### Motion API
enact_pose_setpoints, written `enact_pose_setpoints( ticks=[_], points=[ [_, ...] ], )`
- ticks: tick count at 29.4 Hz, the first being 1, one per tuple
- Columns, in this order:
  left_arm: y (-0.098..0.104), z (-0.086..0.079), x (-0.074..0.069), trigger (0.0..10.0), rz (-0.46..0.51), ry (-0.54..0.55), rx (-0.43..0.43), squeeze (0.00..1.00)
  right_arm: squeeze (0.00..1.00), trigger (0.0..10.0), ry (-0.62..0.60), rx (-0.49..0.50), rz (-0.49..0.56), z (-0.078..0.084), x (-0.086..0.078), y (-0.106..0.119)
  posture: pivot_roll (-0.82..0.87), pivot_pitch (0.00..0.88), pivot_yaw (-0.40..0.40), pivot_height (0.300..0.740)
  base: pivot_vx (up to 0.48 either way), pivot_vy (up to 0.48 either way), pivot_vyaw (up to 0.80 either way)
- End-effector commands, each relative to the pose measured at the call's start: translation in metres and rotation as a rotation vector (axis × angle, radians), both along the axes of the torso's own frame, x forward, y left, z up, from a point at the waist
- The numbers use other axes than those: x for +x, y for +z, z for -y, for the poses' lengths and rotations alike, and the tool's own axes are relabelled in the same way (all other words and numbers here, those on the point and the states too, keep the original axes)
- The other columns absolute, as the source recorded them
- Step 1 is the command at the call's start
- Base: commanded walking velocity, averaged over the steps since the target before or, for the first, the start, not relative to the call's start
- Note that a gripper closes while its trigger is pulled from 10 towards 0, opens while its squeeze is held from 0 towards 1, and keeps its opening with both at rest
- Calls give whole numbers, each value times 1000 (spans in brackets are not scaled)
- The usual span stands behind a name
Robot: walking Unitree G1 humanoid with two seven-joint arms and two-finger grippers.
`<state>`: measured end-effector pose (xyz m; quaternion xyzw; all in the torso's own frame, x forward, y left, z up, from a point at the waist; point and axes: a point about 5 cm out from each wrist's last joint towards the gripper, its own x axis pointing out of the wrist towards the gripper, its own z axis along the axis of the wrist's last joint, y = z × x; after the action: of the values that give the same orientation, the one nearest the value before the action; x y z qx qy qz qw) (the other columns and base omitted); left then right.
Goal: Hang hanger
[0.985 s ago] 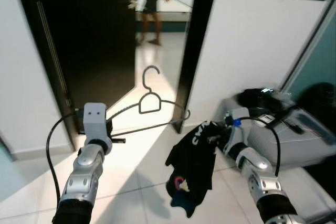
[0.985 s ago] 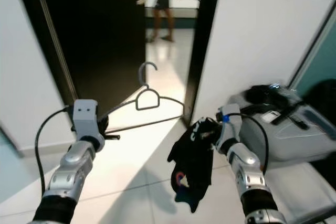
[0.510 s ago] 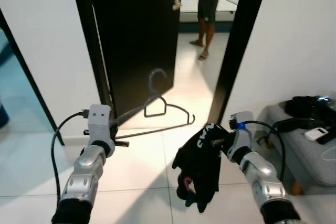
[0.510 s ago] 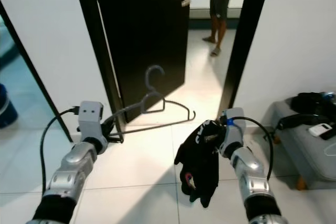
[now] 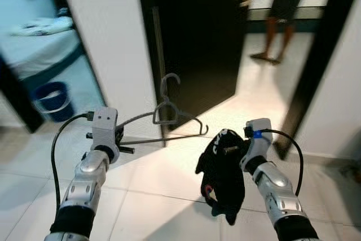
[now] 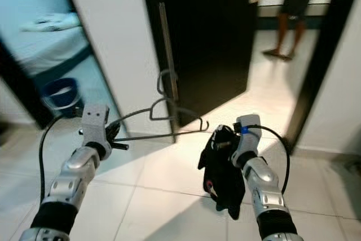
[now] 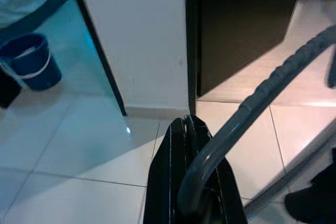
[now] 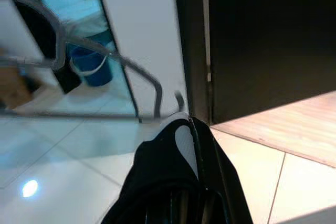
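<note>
A grey hanger [image 5: 164, 115] is held out level in front of me, hook [image 5: 169, 80] pointing up, by one end of its arm. My left gripper [image 5: 124, 141] is shut on that end; in the left wrist view the fingers [image 7: 173, 166] clamp the ribbed grey arm [image 7: 273, 85]. A black garment [image 5: 223, 173] with white and red print hangs limp from my right gripper [image 5: 238, 150], which is shut on its top edge. The right wrist view shows the cloth [image 8: 157, 177] bunched between the fingers and the hanger's far end [image 8: 152, 85] just beyond.
A black door [image 5: 197, 38] stands open ahead beside a white wall panel [image 5: 113, 43]. A person in a red top [image 5: 287, 4] stands in the room beyond. At the left are a blue bucket [image 5: 53, 100] and a bed [image 5: 39, 26]. White tiles cover the floor.
The camera has swung left: the grey seat on the right has left the picture, and the bucket and bed have come in. Both grippers keep their holds.
</note>
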<state>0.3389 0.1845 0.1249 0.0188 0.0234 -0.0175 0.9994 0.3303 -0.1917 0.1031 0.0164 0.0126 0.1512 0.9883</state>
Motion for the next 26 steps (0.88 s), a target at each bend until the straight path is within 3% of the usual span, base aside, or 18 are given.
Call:
enact_pose_setpoints(
  ticks=[1,8,26],
  points=[
    [1,-6,-4,10000,22,54,-44,0,0,10000,45,-23,20,-7,2,5,82,0,-1,740,0,0,794],
    [1,-7,-7,10000,31,108,-81,0,0,10000,63,-42,20,-5,2,7,80,0,-21,740,0,0,794],
    [4,-5,-7,10000,47,151,-41,0,0,10000,84,-45,27,-5,2,10,63,0,-23,740,0,0,795]
  ],
)
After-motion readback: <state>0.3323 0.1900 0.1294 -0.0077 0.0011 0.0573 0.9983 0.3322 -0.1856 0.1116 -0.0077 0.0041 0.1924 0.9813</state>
